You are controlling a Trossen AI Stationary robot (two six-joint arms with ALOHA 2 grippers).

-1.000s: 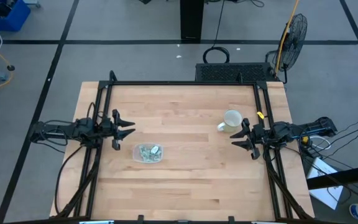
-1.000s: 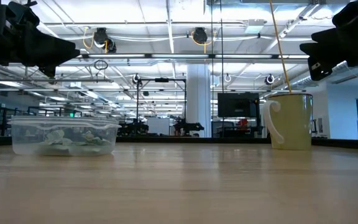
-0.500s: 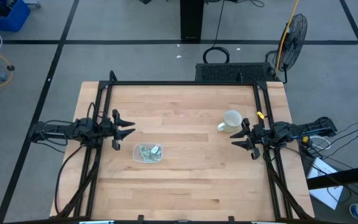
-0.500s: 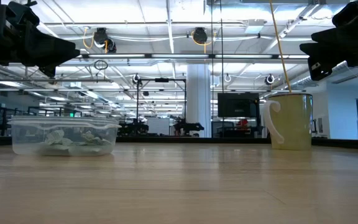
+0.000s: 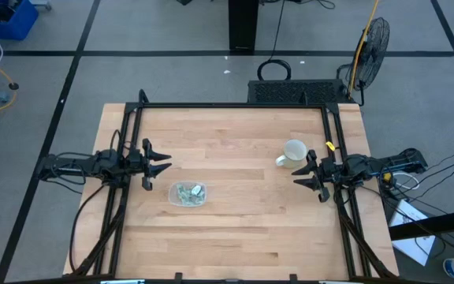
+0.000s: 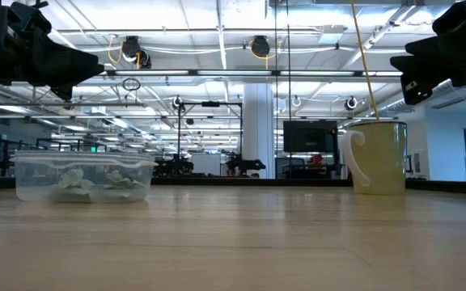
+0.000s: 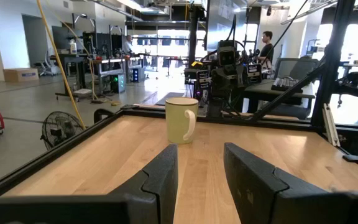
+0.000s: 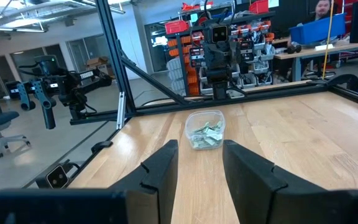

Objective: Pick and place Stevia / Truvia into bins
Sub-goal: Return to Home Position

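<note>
the green-and-white sachets [image 5: 188, 192] are found heaped inside the clear tub [image 5: 172, 194], jumbled at mixed angles, so no single heading can be told for them. the tub is stood flat, open side up, its long axis laid across the desk [image 5: 235, 233] from the left arm's side toward the right arm's. in the low view the sachets [image 6: 87, 184] are seen as a low layer on its bottom. the desk is a pale wooden top framed by dark rails; a yellow-green mug [image 5: 293, 150] is set upright on its right half, handle turned toward the desk's middle. grey floor is seen around it, a fan [image 5: 373, 39] beyond the far right corner, and a lit workshop hall is shown behind. the left tool [image 5: 160, 163] is held above the desk's left edge, fingers spread apart and empty; the tub is placed near it, a little inward and toward the edge opposite the fan. the right tool [image 5: 306, 177] is held at the right edge just beside the mug, fingers likewise parted with nothing between them, well apart from the tub.
</note>
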